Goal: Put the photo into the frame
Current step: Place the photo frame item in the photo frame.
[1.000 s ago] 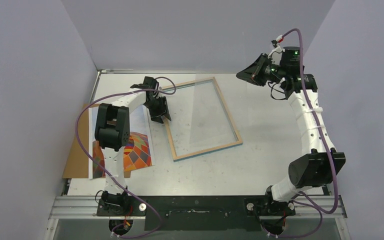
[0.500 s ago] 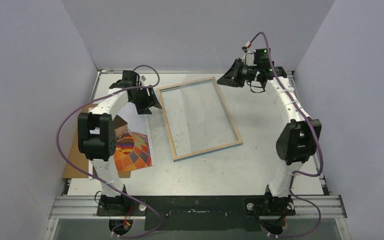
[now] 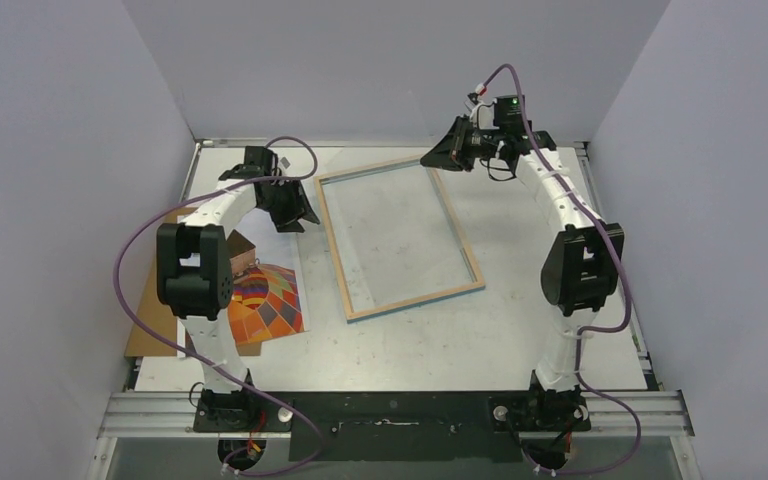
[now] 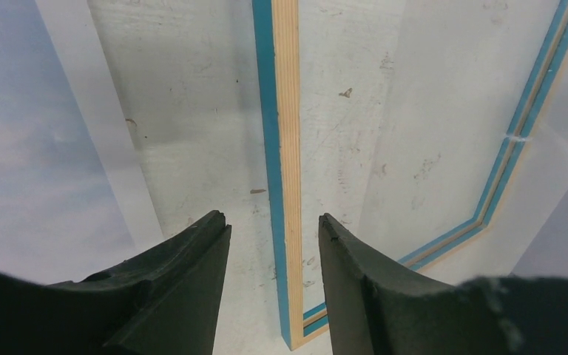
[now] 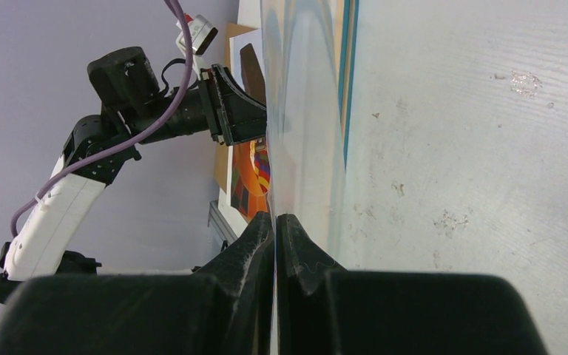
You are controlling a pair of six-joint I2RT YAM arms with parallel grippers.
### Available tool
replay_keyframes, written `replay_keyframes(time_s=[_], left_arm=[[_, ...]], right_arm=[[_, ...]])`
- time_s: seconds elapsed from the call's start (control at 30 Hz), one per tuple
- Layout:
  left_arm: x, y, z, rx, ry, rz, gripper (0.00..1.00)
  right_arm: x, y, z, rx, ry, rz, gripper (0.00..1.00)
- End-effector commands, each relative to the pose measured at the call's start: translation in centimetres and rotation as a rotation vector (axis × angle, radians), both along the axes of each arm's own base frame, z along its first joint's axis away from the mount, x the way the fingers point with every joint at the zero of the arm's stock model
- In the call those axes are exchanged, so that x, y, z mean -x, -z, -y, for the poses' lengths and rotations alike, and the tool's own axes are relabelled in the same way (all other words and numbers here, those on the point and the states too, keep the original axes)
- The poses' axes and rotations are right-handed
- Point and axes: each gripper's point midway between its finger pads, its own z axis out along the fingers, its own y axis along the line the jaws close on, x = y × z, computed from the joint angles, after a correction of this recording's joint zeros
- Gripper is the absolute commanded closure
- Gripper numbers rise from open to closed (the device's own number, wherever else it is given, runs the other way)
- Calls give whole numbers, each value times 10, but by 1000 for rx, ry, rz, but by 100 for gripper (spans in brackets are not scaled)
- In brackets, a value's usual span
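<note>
Swinging in from about 2 o'clock, the right gripper now sits at the 1 o'clock corner of the frame, and the left gripper has backed off a little toward 10 o'clock. The right jaws are pressed together, and the wrist view suggests they pinch the edge of a clear pane tilted over the frame opening. The left jaws are apart with nothing between them, hovering over the frame's 9 o'clock rail, which runs below the gap. The frame lies wood side up in the middle of the table. The photo lies face up at 8 o'clock of the frame, on a brown backing board, partly hidden under the left arm. It is not yet in the frame.

2 risks stand out. A thin pinch on 1 edge gives little hold, so the pane may slip and land askew across a rail instead of in the recess. The left fingers, so close over the rail, could also nudge the frame if they descend.
</note>
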Motion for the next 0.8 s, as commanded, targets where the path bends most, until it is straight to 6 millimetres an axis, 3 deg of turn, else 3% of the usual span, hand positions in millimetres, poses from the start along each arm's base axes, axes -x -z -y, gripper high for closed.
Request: replay_keyframes(time_s=[0.0, 0.13, 0.27, 0.57, 0.77], left_arm=[[-18, 1, -3, 1, 1, 24, 56], [-24, 10, -3, -3, 2, 20, 57], [-31, 20, -3, -1, 3, 8, 58], [-46, 42, 2, 28, -12, -3, 61], [-54, 49, 7, 51, -5, 1, 63]], right_arm=[[-12, -8, -3, -37, -34, 53, 100], [-22, 8, -5, -22, -16, 25, 100], [-31, 11, -5, -33, 21, 9, 100], [-36, 30, -7, -35, 33, -63, 100], [-36, 21, -7, -45, 39, -68, 100]])
